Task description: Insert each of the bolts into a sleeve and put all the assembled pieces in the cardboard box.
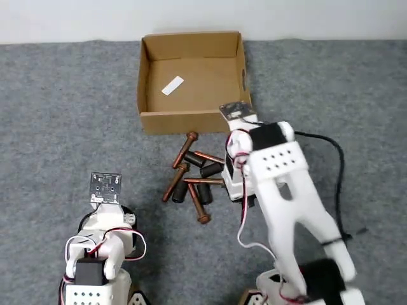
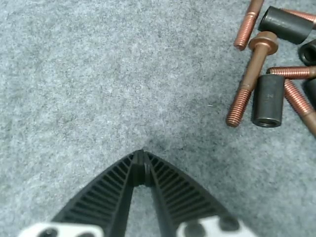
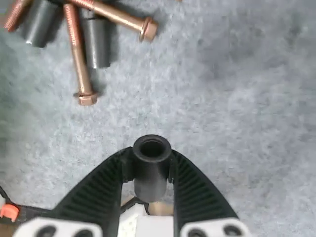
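Soft, even light falls from above across the table (image 1: 57, 108). The box (image 1: 191, 121) walls shade its floor faintly, and the bolts (image 1: 184, 150) cast short, pale shadows.

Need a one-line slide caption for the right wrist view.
Right gripper clamps a black sleeve, bore facing out; loose bolts and sleeves lie on the grey carpet.

My right arm (image 1: 289, 190) and left arm (image 1: 102, 251) are white plastic, with black servo blocks (image 1: 89, 271) and looped red-and-white wires (image 1: 138, 246). My fingers (image 2: 106, 197) are ribbed black.
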`<state>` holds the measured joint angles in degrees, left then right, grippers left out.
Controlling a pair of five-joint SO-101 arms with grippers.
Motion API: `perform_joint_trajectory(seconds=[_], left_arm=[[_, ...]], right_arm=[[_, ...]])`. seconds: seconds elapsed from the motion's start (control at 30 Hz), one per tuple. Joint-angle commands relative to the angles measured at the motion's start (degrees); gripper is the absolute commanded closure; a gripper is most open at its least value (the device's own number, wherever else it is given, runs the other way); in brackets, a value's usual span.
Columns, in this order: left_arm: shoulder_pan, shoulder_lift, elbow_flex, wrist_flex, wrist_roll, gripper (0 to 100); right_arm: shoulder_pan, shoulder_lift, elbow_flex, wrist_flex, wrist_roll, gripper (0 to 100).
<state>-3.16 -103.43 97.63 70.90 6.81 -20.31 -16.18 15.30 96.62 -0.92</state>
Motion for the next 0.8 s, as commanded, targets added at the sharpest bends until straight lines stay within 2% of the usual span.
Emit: perform_joint_trajectory(seconds=[0.0,0.2,0.4,0.53,0.7,0.77], left_arm=[[-0.53,-0.09,-1.1,0.18,-0.35,100],[-0.18,-0.09,-1.1,-0.09,-0.26,100],[-0.09,-0.09,-1.19,-0.09,-0.26,100],[-0.88,-0.18,-2.07,-0.18,-1.32,99],[-2.9,-0.09,-5.93,-2.73,-16.26,99],[-6.24,0.18,-9.1,-3.78,-17.32,99]], right_arm=[[4.35,-7.6,-4.48,2.77,0.44,98.8],[11.56,-13.49,-4.57,3.12,0.53,98.9],[11.91,-16.13,-4.48,4.79,0.09,98.9],[12.09,-16.31,-4.48,5.05,-3.34,98.9],[12.18,-16.31,-4.48,5.41,-3.78,98.9],[13.05,-16.31,-4.48,5.76,-3.34,98.9]])
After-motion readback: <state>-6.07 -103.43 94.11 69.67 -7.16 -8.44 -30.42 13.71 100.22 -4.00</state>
